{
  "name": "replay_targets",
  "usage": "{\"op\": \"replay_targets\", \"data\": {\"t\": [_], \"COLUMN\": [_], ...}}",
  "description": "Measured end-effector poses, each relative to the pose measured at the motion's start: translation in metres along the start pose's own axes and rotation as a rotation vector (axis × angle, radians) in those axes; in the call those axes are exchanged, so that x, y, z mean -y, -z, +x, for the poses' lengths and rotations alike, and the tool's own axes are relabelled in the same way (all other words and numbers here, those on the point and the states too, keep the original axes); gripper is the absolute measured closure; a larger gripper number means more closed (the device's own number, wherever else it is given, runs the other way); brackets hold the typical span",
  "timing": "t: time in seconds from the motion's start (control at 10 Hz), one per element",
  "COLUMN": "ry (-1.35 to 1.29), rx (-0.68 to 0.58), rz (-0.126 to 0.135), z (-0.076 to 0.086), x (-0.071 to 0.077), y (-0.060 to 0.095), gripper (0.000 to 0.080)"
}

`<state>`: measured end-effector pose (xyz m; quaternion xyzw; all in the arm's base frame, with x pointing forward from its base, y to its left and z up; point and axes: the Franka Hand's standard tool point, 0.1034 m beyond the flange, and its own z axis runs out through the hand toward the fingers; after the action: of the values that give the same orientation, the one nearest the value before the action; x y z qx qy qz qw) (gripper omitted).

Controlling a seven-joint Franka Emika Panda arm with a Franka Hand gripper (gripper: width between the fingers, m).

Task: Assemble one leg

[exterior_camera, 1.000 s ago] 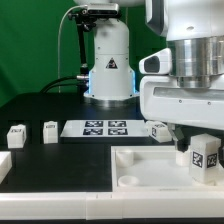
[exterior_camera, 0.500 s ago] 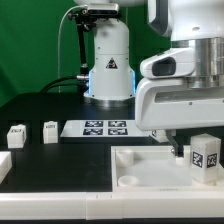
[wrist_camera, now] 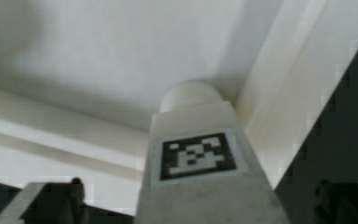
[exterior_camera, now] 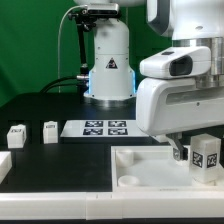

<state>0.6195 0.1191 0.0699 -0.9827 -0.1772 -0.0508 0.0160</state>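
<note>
One leg (exterior_camera: 205,160), a small white block with a black-and-white tag, stands upright at the front right corner of the large white panel (exterior_camera: 150,160). My gripper (exterior_camera: 198,146) is straight over this leg with a jaw on each side. In the wrist view the leg (wrist_camera: 202,150) runs up the middle between the fingers (wrist_camera: 55,203), with a gap showing beside it, so the jaws look open around it. Two more legs (exterior_camera: 16,134) (exterior_camera: 50,131) stand on the black table at the exterior view's left.
The marker board (exterior_camera: 100,127) lies flat behind the panel. The robot base (exterior_camera: 108,60) stands at the back. A white part (exterior_camera: 4,165) sits at the exterior view's left edge. The panel has a round socket (exterior_camera: 127,181) near its front left corner.
The arm's white body has turned. The leg on the panel has stayed almost where it was.
</note>
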Motion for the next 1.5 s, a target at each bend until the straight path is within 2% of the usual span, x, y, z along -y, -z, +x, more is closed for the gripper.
{"op": "replay_targets", "data": {"t": [0.1, 0.3, 0.6, 1.2, 1.5], "ry": [0.0, 0.0, -0.043, -0.842, -1.254], "rx": [0.0, 0.001, 0.0, -0.015, -0.009], "rz": [0.0, 0.0, 0.002, 0.016, 0.02], "z": [-0.0001, -0.0002, -0.0003, 0.0002, 0.0003], "x": [-0.0001, -0.0001, -0.0002, -0.003, 0.0031], "y": [-0.0001, -0.0004, -0.0005, -0.0009, -0.0026], "gripper": [0.0162, 0.0514, 0.0509, 0.0508, 0.0508]}}
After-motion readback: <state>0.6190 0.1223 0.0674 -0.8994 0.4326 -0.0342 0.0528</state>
